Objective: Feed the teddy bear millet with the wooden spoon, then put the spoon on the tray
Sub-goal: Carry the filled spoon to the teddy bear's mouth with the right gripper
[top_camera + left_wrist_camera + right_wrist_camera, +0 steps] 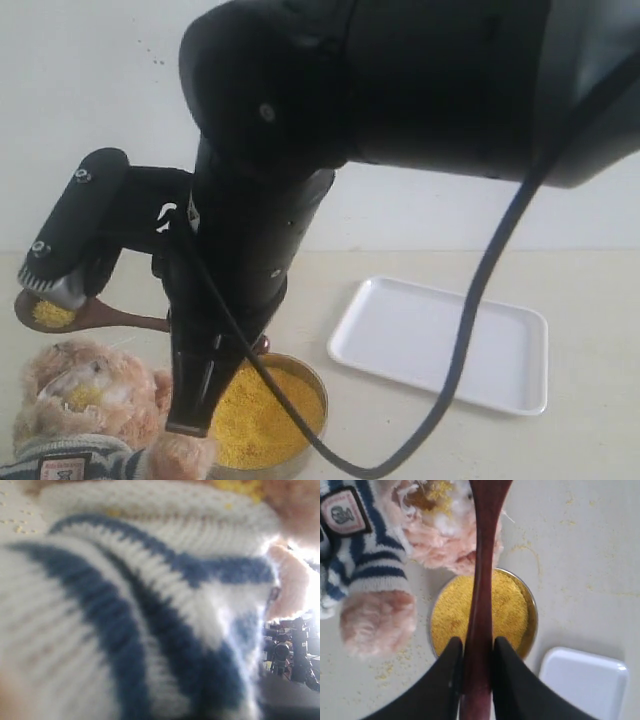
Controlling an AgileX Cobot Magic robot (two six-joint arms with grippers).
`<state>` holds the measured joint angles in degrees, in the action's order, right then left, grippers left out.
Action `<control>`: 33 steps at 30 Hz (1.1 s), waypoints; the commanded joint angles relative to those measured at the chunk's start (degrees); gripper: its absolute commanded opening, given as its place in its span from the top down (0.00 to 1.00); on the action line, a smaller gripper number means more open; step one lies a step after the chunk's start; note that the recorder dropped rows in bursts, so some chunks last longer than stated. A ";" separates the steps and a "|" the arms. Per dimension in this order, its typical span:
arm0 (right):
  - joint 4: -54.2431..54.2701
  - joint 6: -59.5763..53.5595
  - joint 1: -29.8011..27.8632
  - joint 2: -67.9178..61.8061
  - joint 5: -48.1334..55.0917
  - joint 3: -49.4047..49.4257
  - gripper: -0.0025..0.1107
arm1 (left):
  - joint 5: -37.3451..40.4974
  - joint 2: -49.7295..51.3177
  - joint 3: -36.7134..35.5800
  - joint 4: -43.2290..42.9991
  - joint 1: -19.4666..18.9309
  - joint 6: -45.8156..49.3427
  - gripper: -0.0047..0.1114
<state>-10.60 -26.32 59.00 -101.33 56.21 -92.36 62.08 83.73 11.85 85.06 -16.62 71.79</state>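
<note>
Right tool [477, 647] nips wooden spoon [482, 580] handle. Left tool unseen, cannot tell; blurred view, probably shirt. One teddy bear [85, 395], one tray [415, 340].

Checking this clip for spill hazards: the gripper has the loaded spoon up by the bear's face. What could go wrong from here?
1. The spoon holds millet at the bear's head; a tilt would spill more into its fur, where grains already sit.
2. The right gripper pinches only the thin handle, far from the loaded end, so the spoon might twist.
3. Leftover grains may drop on the table on the way to the tray.
</note>
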 commanded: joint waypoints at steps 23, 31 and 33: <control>-17.81 4.90 5.52 -3.97 4.68 -0.27 0.98 | 1.95 -0.02 -0.22 1.02 0.46 0.69 0.92; -18.91 8.00 5.65 -5.32 1.82 -0.27 0.98 | 1.95 -0.02 -0.22 1.17 0.46 0.69 0.92; -19.33 8.13 5.65 -5.32 1.82 -0.27 0.98 | 1.95 -0.02 -0.22 1.40 0.46 0.69 0.92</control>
<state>-29.05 -18.75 64.52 -106.70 58.32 -92.36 62.08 83.73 11.85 85.20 -16.62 72.00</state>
